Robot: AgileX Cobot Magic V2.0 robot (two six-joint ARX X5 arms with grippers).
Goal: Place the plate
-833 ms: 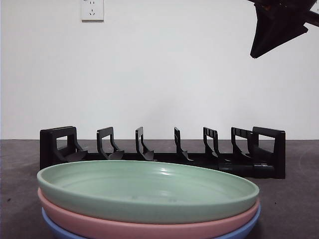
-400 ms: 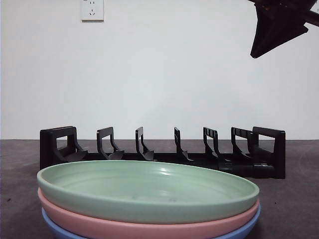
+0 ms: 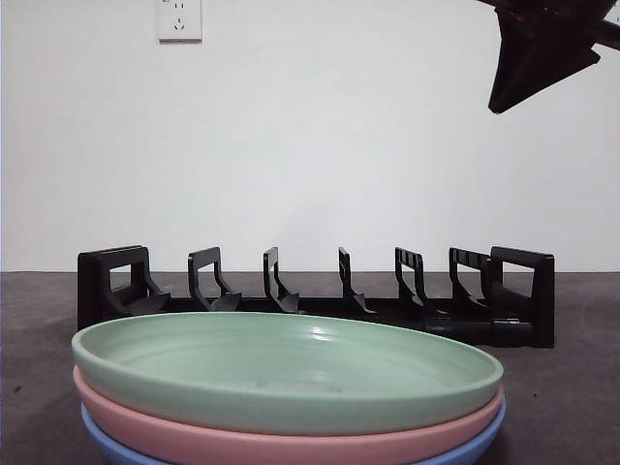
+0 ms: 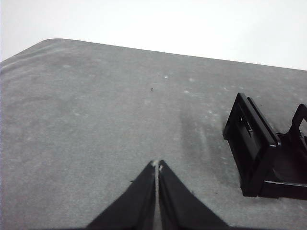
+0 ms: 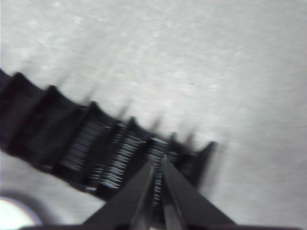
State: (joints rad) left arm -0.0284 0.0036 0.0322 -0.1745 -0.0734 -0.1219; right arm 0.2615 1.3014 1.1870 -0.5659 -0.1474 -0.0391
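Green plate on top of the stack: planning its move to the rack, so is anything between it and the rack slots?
Nothing visible stands between them. The green plate tops the pink plate and blue plate, and the black rack behind holds no plates.

The front camera sat really low, about level with the dark grey table (image 3: 572, 407), right up against a stack of three shallow plastic plates (image 3: 291, 387), green on pink on blue, and looked straight across at the white wall (image 3: 320, 145). The left wrist camera looked down from above over its closed black left gripper (image 4: 157, 166) at bare tabletop, catching one end of the black slotted plastic dish rack (image 4: 264, 148). The right wrist camera hung over the same rack (image 5: 105, 143), blurry, behind the right gripper (image 5: 158, 160). All three views shared that rack (image 3: 320, 295).
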